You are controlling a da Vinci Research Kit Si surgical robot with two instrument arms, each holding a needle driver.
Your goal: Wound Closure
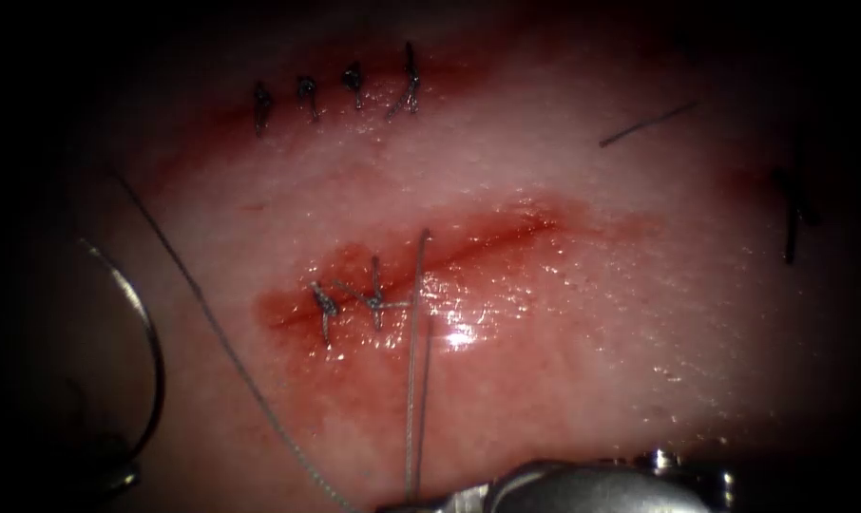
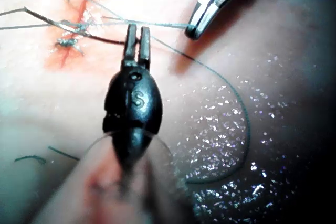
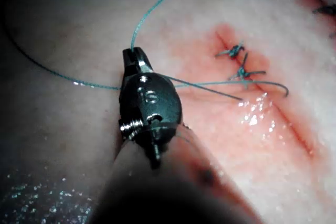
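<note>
I find the tissue point(image 1: 592, 313) lying with its cut point(image 1: 487, 233) running across the middle. Two knotted stitches point(image 1: 375, 302) close the left end of the cut, and the rest of it stands unclosed. Red fluid point(image 1: 354, 380) stains the surface around and below those stitches.

The right arm's tool point(image 1: 407, 503) enters at the lower edge of the endoscope view. In the right wrist view I see its jaws pressed together on the thread point(image 1: 413, 380). From that grip a doubled strand runs straight up to the cut, just right of the second stitch.

The left arm's tool point(image 2: 137, 38) shows in the left wrist view with its jaws slightly parted. I see the needle held between them. A strand of thread passes just across its tips toward the right arm's tool.

The needle point(image 1: 153, 361) is held by the left arm's tool. It is well to the left of the cut and is not in the tissue. A further length of thread crosses the surface between the needle and the cut.

Also noted: a row of four finished stitches point(image 1: 307, 95) higher up, and a loose cut end of thread point(image 1: 644, 123) at upper right
</note>
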